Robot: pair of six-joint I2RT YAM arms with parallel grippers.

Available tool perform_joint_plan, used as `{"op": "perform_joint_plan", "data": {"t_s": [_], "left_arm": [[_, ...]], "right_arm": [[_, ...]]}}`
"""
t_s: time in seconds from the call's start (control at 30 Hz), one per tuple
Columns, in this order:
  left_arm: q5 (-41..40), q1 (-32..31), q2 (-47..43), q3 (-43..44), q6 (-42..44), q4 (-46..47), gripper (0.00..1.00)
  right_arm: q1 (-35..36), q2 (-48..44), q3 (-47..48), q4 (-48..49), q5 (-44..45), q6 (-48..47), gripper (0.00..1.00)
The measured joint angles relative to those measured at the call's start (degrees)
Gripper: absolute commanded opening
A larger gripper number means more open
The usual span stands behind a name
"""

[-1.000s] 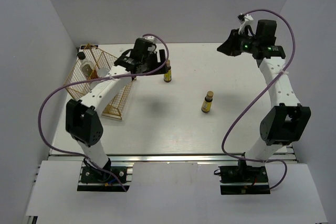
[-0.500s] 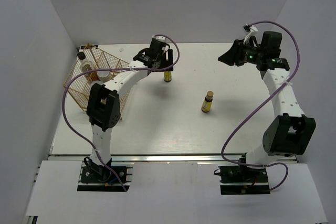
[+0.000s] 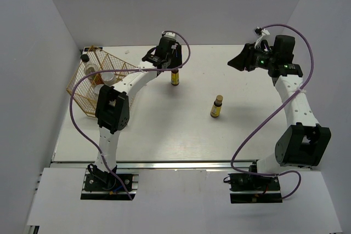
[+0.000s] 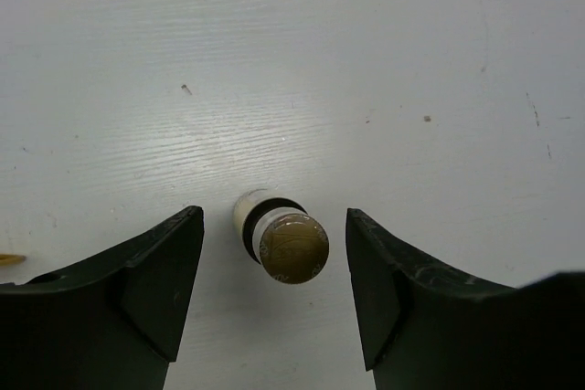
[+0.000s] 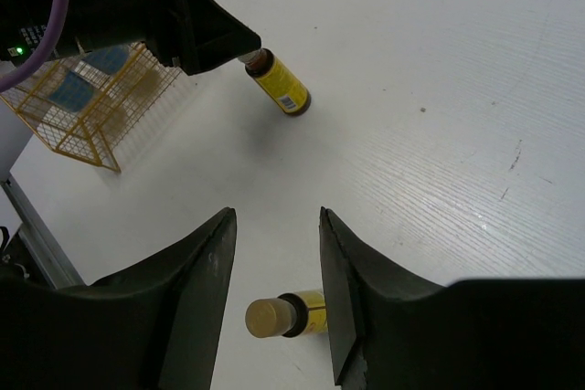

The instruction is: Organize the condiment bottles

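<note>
One dark amber condiment bottle with a yellow label stands at the back of the table, left of centre. My left gripper hangs right over it. From the left wrist, its gold cap sits between the two fingers of the left gripper, which is open with a gap on each side. A second amber bottle stands mid-table. My right gripper is raised at the back right, open and empty. In the right wrist view that second bottle lies far below the right gripper.
A gold wire basket lies at the back left, holding white bottles and a black-capped one. The right wrist view also shows the basket, the first amber bottle and the left arm.
The left arm has reached right and come over the amber bottle, and its jaws have narrowed around the cap. The right gripper has opened wider and shifted slightly.
</note>
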Motion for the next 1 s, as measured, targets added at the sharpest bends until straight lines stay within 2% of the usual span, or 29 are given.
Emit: {"op": "perform_joint_plan", "data": {"t_s": [0.07,0.17,0.67,0.93,0.97,1.0], "left_arm": [[0.00,0.00,0.02,0.31,0.04,0.35,0.68],[0.09,0.00,0.09,0.31,0.11,0.35,0.66],[0.83,0.00,0.46,0.28,0.07,0.24,0.66],[0.94,0.00,2.75,0.46,0.04,-0.07,0.56],[0.98,-0.04,3.04,0.46,0.04,-0.13,0.51],[1.05,-0.11,3.19,0.46,-0.07,-0.20,0.50]], "right_arm": [[0.00,-0.02,-0.31,0.20,0.00,0.04,0.47],[0.00,-0.02,-0.63,0.33,0.00,0.07,0.47],[0.00,-0.02,-0.66,0.42,0.00,0.72,0.47],[0.00,-0.02,-0.74,0.59,0.00,1.05,0.47],[0.00,-0.02,-0.74,0.63,0.00,1.07,0.47],[0.00,-0.02,-0.74,0.66,0.00,1.07,0.47]]}}
